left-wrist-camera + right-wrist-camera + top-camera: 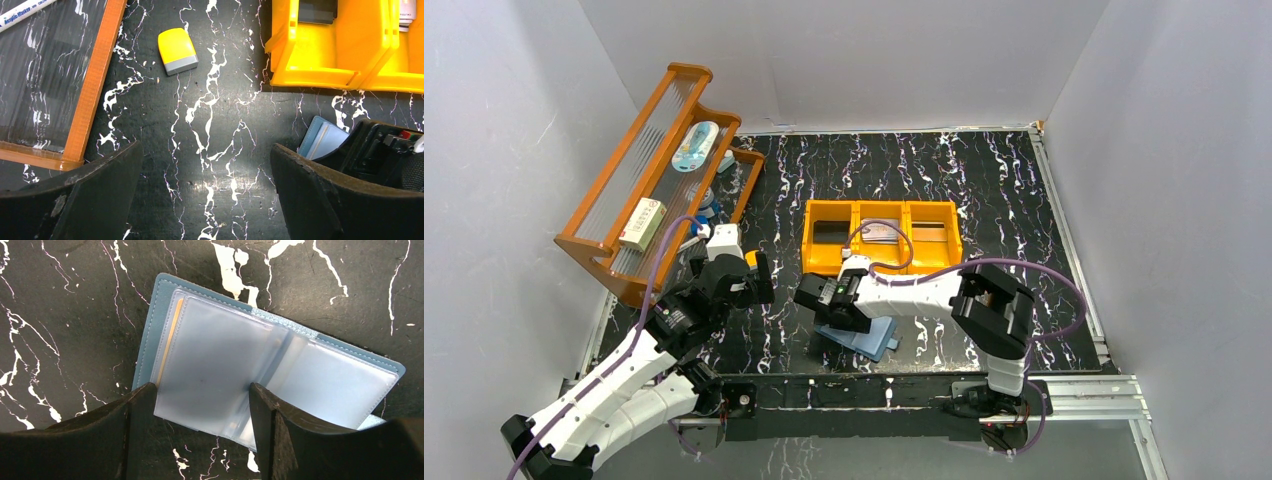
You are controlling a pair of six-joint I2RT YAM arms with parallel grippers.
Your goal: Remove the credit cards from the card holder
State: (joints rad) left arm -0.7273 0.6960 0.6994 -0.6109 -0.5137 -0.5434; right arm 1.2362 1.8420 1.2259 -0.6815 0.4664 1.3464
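Left hand (pixel 205 150) tilted down, fingers spread wide. Right hand (pixel 200 390) pointing straight down, fingers parted.

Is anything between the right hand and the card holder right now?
Nothing visible. The card holder lies open on the table directly under the right hand, whose open jaws straddle its clear sleeves. Only those sleeves cover the orange card, its edge showing at the left.

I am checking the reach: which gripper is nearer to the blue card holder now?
Right. The right gripper hangs directly over the open card holder; the left gripper is off to its left, over the table.
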